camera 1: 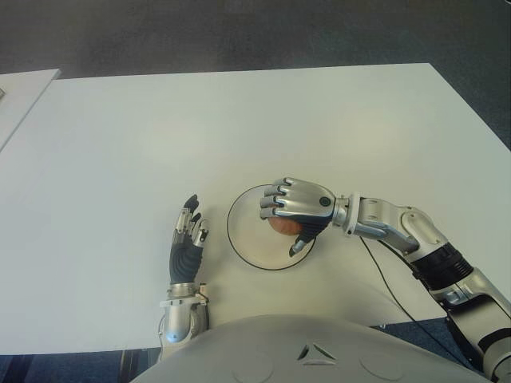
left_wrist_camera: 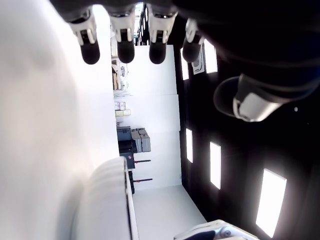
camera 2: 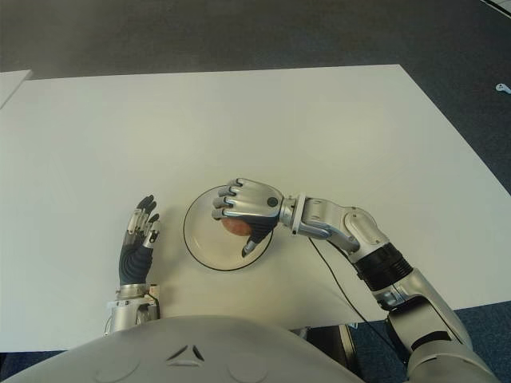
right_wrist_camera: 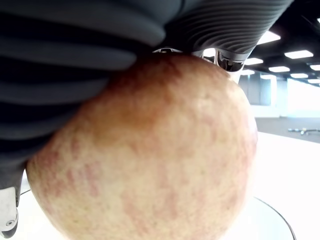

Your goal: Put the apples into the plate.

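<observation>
A red-yellow apple [camera 1: 282,226] is held in my right hand [camera 1: 289,214], whose fingers curl over it above the white, dark-rimmed plate [camera 1: 246,236]. In the right wrist view the apple [right_wrist_camera: 150,155] fills the picture under the palm, with the plate's rim [right_wrist_camera: 280,222] showing below it. I cannot tell if the apple touches the plate. My left hand [camera 1: 188,239] shows on the white table [camera 1: 160,136] to the left of the plate, fingers stretched out and holding nothing.
The table's far edge meets dark carpet [camera 1: 239,32]. Another white surface [camera 1: 20,92] stands at the far left. A black cable [camera 1: 391,287] runs from the right forearm over the near table edge.
</observation>
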You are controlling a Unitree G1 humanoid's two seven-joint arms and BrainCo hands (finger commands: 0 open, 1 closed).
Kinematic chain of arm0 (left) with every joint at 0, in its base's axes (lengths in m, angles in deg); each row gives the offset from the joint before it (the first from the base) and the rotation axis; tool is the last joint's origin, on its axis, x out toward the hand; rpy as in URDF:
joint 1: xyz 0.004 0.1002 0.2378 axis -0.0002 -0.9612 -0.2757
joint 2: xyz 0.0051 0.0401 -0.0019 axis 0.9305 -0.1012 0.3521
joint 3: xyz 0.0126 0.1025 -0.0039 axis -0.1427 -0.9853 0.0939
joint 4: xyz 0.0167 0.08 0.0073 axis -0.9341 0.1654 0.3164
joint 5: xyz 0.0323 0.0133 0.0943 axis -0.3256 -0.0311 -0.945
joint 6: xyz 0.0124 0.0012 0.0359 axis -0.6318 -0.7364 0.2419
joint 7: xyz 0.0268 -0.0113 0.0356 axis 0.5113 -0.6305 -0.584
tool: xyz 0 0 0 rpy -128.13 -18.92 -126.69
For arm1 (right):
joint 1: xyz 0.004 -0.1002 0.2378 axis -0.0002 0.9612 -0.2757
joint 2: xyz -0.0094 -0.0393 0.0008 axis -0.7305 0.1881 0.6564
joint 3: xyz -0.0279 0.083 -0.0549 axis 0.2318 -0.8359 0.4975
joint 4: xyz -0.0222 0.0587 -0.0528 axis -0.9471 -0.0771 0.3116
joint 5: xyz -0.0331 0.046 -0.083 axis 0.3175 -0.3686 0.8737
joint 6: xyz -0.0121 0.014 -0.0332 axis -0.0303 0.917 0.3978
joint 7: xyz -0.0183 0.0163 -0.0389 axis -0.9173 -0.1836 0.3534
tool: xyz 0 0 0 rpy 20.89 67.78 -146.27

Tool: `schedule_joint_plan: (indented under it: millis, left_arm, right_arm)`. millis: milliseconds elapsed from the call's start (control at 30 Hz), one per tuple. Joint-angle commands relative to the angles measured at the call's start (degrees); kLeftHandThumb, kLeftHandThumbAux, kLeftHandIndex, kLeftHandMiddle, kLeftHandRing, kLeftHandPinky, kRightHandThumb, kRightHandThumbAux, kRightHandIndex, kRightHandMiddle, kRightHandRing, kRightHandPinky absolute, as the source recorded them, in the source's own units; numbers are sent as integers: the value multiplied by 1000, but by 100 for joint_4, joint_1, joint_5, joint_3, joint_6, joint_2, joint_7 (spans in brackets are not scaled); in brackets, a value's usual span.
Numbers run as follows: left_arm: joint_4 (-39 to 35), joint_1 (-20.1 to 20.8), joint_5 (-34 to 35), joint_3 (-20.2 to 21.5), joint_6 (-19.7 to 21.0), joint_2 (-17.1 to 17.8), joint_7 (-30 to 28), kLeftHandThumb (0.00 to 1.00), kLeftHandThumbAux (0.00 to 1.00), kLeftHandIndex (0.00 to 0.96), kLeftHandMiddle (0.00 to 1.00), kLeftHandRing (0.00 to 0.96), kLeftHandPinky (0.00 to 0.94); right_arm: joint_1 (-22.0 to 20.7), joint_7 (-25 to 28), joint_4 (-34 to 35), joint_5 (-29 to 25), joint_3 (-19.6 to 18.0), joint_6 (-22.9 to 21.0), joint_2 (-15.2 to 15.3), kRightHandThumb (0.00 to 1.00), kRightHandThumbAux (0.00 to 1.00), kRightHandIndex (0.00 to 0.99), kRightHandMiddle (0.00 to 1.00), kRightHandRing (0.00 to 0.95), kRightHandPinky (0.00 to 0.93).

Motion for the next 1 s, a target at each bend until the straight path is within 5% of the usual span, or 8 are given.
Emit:
schedule_joint_plan:
  millis: [33,167,233,300,433,667,1000]
  left_arm:
    - [-8,-21,-72,-39,96,-11,98,0,418,0,6,0,0]
    - [-3,-20,-83,-54,95,-9,120,0,418,0,6,0,0]
    - [1,-19,-92,-59,94,-15,128,0,418,0,6,0,0]
    - [-6,-78,-23,-78,77,-40,113,0,418,0,6,0,0]
    - [504,-223,553,-86,-113,-138,-73,4,494,0,1,0,0]
    - [616,5,332,13,-292,-11,54,1,471,0,0,0,0]
    - [598,62,314,21,-328,-62,74,0,437,0,0,0,0]
  right_arm:
    - [139,110,-130,-500,-117,-66,-102,858,670,415,539,830,820]
    - [307,431,-147,-1081,-166,-323,-217,846,672,410,547,655,577]
    - [358,615,-125,-1279,-180,-422,-230,770,690,415,457,472,401]
    - [378,732,-92,-1342,-194,-469,-219,521,534,321,310,277,222]
    - [375,778,-65,-1255,-250,-407,-158,292,436,220,184,128,82]
    - [342,809,-181,-1269,-314,-279,-61,131,452,229,152,80,9]
    - [402,807,-443,-1326,-409,-342,-79,50,482,256,151,61,0]
